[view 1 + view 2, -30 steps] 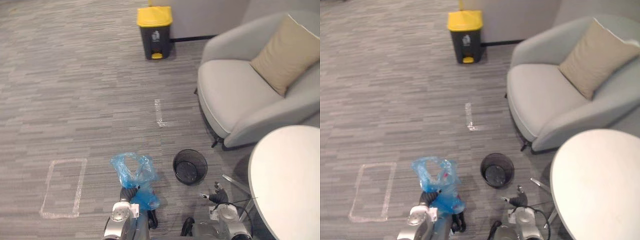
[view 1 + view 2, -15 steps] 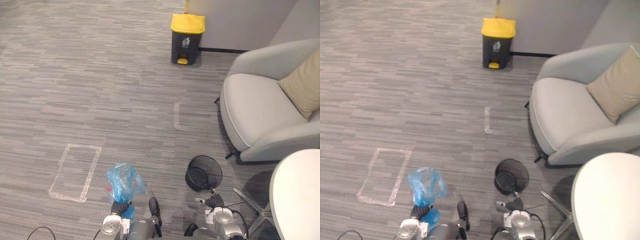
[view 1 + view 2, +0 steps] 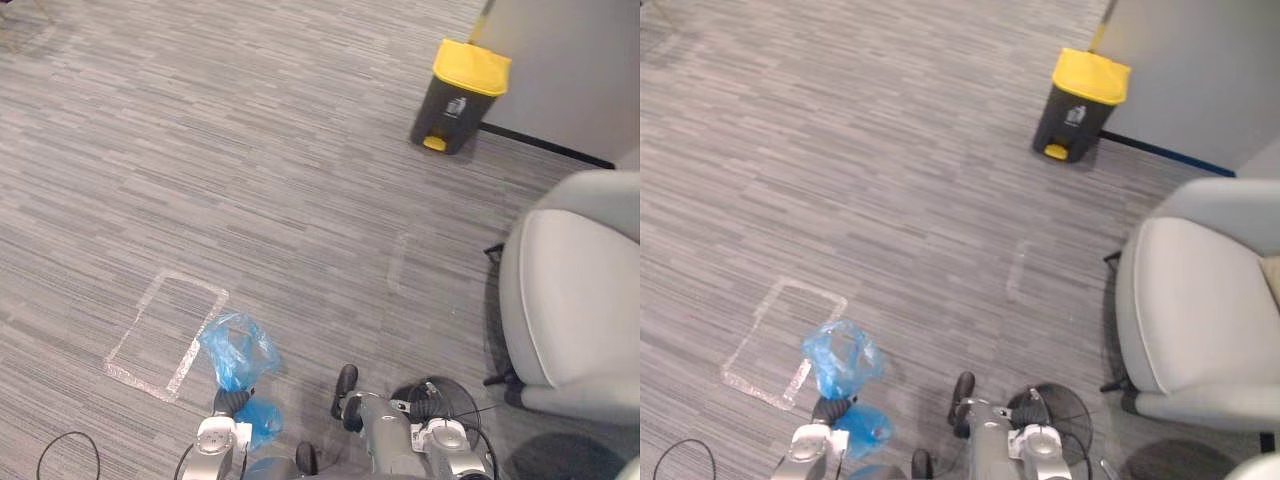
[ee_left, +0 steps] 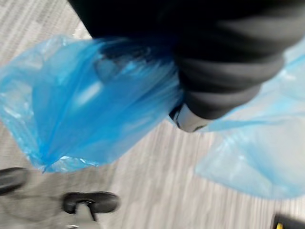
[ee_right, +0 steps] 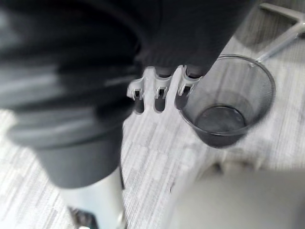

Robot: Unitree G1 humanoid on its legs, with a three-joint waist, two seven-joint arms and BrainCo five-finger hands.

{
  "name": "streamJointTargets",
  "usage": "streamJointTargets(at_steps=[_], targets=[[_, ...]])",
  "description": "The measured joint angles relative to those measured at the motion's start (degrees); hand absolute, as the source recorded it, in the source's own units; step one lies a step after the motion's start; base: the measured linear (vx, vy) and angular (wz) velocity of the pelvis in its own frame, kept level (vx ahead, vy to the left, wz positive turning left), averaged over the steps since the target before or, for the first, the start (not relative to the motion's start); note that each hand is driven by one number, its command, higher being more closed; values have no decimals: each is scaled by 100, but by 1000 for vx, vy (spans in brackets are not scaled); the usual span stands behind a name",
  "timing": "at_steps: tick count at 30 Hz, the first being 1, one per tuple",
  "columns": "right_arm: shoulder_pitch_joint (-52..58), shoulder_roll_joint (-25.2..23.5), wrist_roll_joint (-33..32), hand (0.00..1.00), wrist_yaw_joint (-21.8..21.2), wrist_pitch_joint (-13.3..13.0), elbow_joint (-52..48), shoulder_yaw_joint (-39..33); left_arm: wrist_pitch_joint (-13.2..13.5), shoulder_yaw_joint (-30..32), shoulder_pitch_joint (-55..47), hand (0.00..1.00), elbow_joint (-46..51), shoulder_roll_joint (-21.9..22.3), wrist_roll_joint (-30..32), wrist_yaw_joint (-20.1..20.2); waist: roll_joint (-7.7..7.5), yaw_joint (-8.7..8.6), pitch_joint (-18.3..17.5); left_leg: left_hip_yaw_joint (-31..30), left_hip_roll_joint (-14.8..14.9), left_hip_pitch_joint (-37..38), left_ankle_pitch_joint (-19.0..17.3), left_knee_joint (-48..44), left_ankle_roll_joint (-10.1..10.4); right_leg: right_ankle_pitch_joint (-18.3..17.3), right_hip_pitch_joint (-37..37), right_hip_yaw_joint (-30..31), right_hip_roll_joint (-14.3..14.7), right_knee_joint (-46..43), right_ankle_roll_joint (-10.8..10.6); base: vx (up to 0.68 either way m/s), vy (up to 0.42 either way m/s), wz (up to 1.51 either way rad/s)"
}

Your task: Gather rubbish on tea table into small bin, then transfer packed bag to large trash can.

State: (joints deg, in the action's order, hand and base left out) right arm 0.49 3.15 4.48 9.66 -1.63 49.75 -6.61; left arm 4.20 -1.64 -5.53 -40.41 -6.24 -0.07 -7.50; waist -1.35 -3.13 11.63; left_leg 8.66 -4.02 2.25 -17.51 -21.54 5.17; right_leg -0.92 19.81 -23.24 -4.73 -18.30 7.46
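Observation:
A blue plastic bag (image 3: 237, 347) hangs gathered at its neck in my left hand (image 3: 231, 401), low in the eye views; its knot end bulges below the fist (image 3: 862, 428). In the left wrist view the bag (image 4: 90, 105) spreads out around the dark hand cover (image 4: 214, 90). My right hand (image 5: 157, 93) hangs with its fingers open and nothing in them, just above the small black mesh bin (image 5: 228, 112), which stands on the carpet (image 3: 455, 392). The large trash can (image 3: 459, 95) with a yellow lid stands far off by the wall.
A grey armchair (image 3: 575, 295) fills the right side. A taped rectangle (image 3: 165, 335) and a short tape mark (image 3: 398, 265) lie on the grey carpet. A metal table leg (image 5: 281, 36) shows beyond the mesh bin.
The whole picture has swung: the camera turned left, so the table and cushion have left the view and the trash can sits further right. The bag stays in my left hand.

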Motion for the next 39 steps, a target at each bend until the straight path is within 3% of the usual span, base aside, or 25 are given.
streamJointTargets(at_steps=[1, 2, 3, 4, 7, 10, 11, 13, 14, 15, 16, 17, 19, 20, 23, 25, 26, 27, 28, 29, 30, 32, 34, 36, 39], targets=[[12, -7, -2, 0, -6, 1, -175, 11, 3, 6, -93, 100, 131, 52, 0, 2, 132, 51, 26, 409, 335, -350, 71, -1195, 102, -202, -296, 38, 189, 169, 1, 625, -57, -30], [8, -37, -8, 0, -2, -2, -298, 11, 7, 30, -136, 100, 196, 75, -1, 7, 227, 73, 52, 604, 668, -636, 183, -2023, 73, -305, -511, 139, 350, 245, 27, 748, -38, -59], [4, -109, -11, 0, -5, -10, -424, 16, 6, 83, -165, 100, 278, 115, -1, 19, 255, 136, 62, 877, 1054, -879, 96, -2898, -99, -473, -769, 270, 507, 269, 37, 592, 2, -67], [10, -166, -22, 0, -1, -16, -491, 13, 3, 117, -162, 100, 322, 165, -5, 14, 205, 222, 71, 1038, 1297, -1065, -16, -3264, -286, -621, -1024, 418, 539, 286, 9, 569, 5, -70], [18, -217, -50, 0, 10, -14, -610, 4, 23, 128, -69, 100, 510, 308, -4, 29, 38, 376, 93, 1111, 1557, -1638, -182, -2833, -457, -667, -1657, 984, 427, 686, -38, 497, 43, -79], [-43, -308, -50, 0, 46, -4, -611, -132, 23, 251, -67, 100, 499, 415, -2, 33, -18, 405, 117, 782, 1519, -1956, -98, -1784, -310, -733, -2005, 1429, 190, 863, -216, 415, 190, -85], [-13, -315, -50, 0, 56, -7, -584, -224, 26, 273, -65, 100, 495, 486, -2, 32, -7, 409, 109, 480, 1427, -2005, 182, -887, -137, -829, -2100, 1625, 113, 872, -395, 385, 277, -91], [65, -164, -46, 0, 58, -4, -503, -229, 41, 232, -105, 100, 449, 595, -2, 38, 278, 465, -21, -89, 1475, -1920, 1477, 503, 62, -1091, -2137, 1933, 223, 868, -908, 382, 375, -92], [39, -229, -43, 0, 51, 47, -322, -218, 2, 216, 15, 100, 200, 553, 0, 42, 110, 470, -35, 23, 1331, -1855, 1455, 321, 46, -1194, -2187, 2151, 1, 812, -1080, 386, 391, -65], [141, -332, -17, 0, 45, 37, -366, -218, 1, 211, 43, 100, 196, 493, -2, 39, -53, 476, -100, 185, 1154, -1751, 1169, 359, -2, -1237, -2122, 2158, -222, 645, -1169, 362, 322, -54], [190, -377, -5, 0, 43, 39, -365, -217, 0, 199, 43, 100, 201, 468, -1, 41, -107, 525, -133, 344, 1084, -1678, 1021, 319, -56, -1278, -2026, 2200, -349, 412, -1234, 505, 382, -89], [197, -418, 0, 0, 38, 45, -354, -209, 0, 130, 25, 100, 219, 447, -2, 35, -146, 576, -146, 701, 988, -1333, 720, 374, -190, -1265, -1655, 2276, -571, -533, -1334, 400, 321, -92], [183, -431, 7, 0, 34, 43, -318, -126, -2, -80, -52, 100, 218, 334, -3, 34, -122, 535, -146, 936, 856, -906, 602, 561, -274, -1113, -1056, 2244, -794, -1857, -1650, 329, 253, -70], [179, -431, 11, 0, 32, 43, -291, -98, -1, -136, -53, 100, 218, 294, -5, 31, -117, 499, -144, 965, 830, -799, 562, 617, -293, -1114, -910, 2183, -831, -2199, -1663, 351, 193, -24], [67, -402, 15, 0, 23, 52, -121, -50, -1, -201, 5, 100, 143, 139, -8, -2, -41, 307, -98, 1024, 804, -204, 487, 1037, -314, -1474, -265, 1297, -833, -2925, -1197, 402, 69, 1], [-98, -251, 65, 0, 25, 39, -1, 23, -3, -178, 111, 100, 48, 92, -11, -3, 45, 268, -43, 1103, 930, 145, 488, 1368, -310, -1619, 214, 646, -643, -2514, -951, 490, -69, -6], [-215, -162, 79, 0, 31, 39, 104, 45, -3, -157, 208, 100, -78, 86, -12, -7, 135, 246, 12, 1113, 1044, 297, 489, 1466, -309, -1509, 411, 394, -479, -1946, -869, 460, -95, -2], [-233, -121, 124, 0, 32, 40, 117, 66, -4, -160, 264, 100, -148, 71, -12, -5, 163, 230, 38, 1110, 1089, 398, 489, 1508, -309, -1341, 484, 298, -386, -1513, -850, 501, -114, 12], [-149, -80, 190, 0, 36, 40, 134, 94, 0, -165, 281, 100, -237, -4, -13, -4, 47, 210, 5, 1087, 1008, 636, 447, 1588, -235, -546, 442, 295, -216, -338, -740, 444, -101, 21], [-75, -78, 177, 0, 33, 28, 136, 89, 1, -158, 255, 100, -260, -63, -11, -2, -70, 189, 8, 1024, 890, 814, 362, 1576, -94, 288, 399, 425, -221, -17, -205, 584, -138, -1], [-232, 59, 210, 0, 35, 5, 143, 66, -10, -89, 292, 100, -427, 35, -10, -10, 221, 199, 64, 916, 1135, 951, 274, 1441, 59, -22, 431, 403, -78, -508, -158, 568, -149, -11], [-321, 150, 220, 0, 27, 6, 165, 44, 3, -72, 359, 100, -405, 101, -11, -3, 259, 168, 52, 711, 1274, 590, 394, 522, 236, -537, 384, 379, -72, -675, -150, 629, -217, -8], [-285, 99, 217, 0, 32, 75, 272, 6, 2, -23, 413, 100, -402, 207, -11, 9, 318, 161, 120, 387, 1645, -134, 801, -1492, 429, -752, -214, 329, 62, -432, -126, 509, -169, 6], [-152, -13, 204, 0, 46, 107, 222, -3, 6, 66, 303, 100, -197, 363, -17, 18, 260, 237, 185, 374, 1872, -628, 469, -3016, 336, -870, -1014, 393, 211, -31, -123, 445, -68, -22], [-112, -105, 142, 0, 46, 64, -12, -17, 24, 58, 237, 100, 95, 468, -24, 48, 119, 363, 175, 703, 1868, -1500, 215, -3106, -31, -1034, -1588, 626, 209, 298, -235, 363, 3, -41]])
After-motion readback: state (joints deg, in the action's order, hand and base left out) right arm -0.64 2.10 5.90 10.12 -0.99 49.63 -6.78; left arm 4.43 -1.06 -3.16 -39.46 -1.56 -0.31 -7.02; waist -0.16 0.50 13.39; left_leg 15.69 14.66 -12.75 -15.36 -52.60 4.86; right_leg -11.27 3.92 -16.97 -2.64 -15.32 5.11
